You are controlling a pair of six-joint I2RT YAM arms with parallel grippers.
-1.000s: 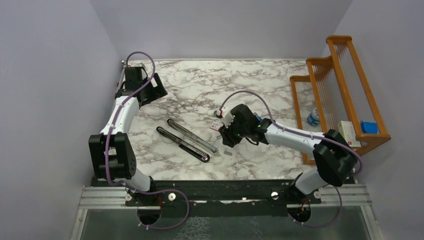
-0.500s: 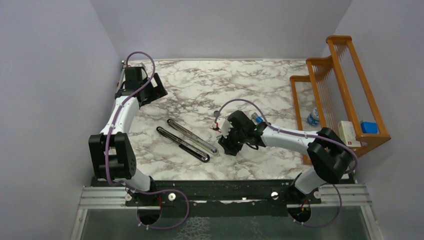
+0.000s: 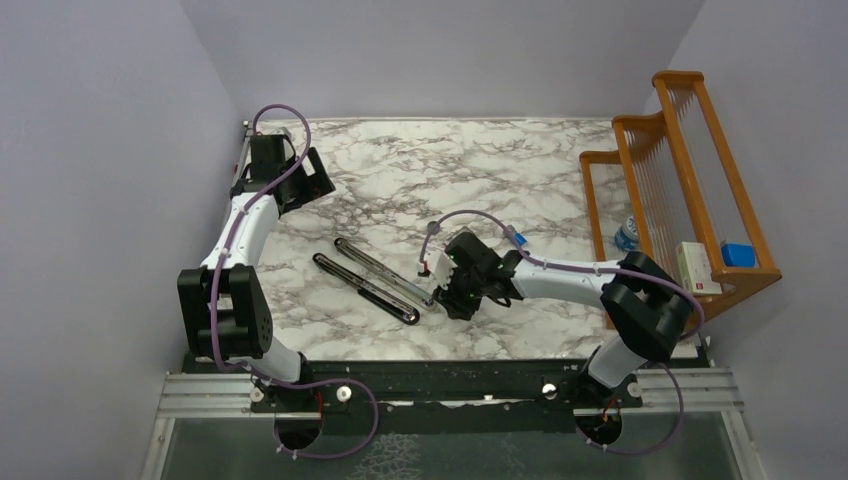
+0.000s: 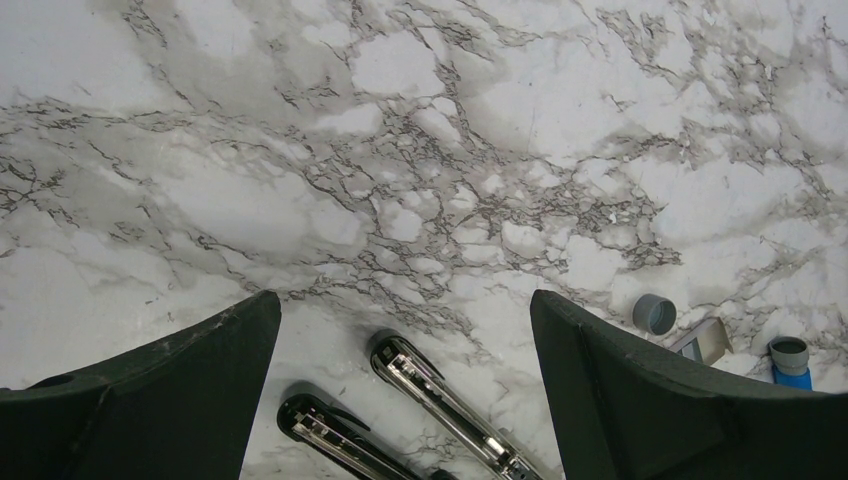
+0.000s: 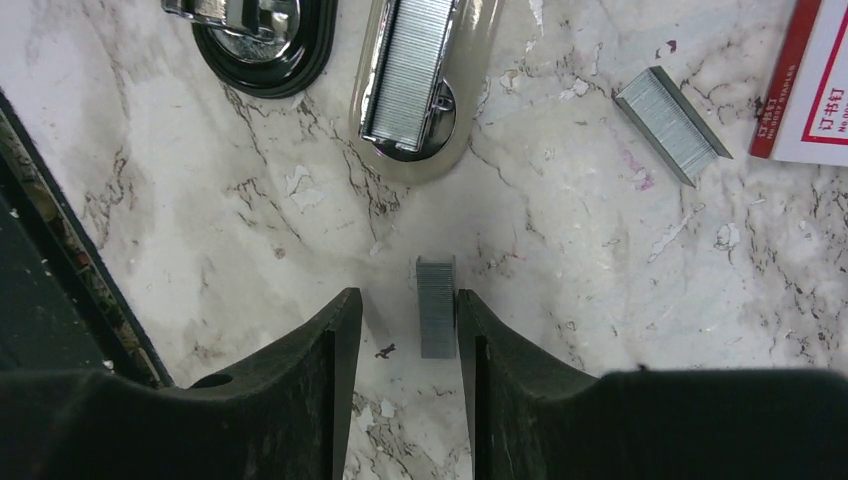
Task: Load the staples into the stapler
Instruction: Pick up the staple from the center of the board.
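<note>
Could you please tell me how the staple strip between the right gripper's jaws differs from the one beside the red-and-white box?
The first strip sits between the jaws of the right gripper, aligned with them, unclamped; the second strip lies diagonal beside the box, untouched. The first strip looks shorter than the second. Both are silvery-grey and lie flat.

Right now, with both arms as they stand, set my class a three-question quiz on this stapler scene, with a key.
1. True or false: the left gripper is shut.
2. Pick one: the staple strip between the fingers of the right gripper is A) lying flat on the table, B) lifted off it, C) standing on end.
3. Fill the gap: the second strip lies loose beside the white-and-red ____.

Key: 1 false, it is open; 2 A; 3 box.
</note>
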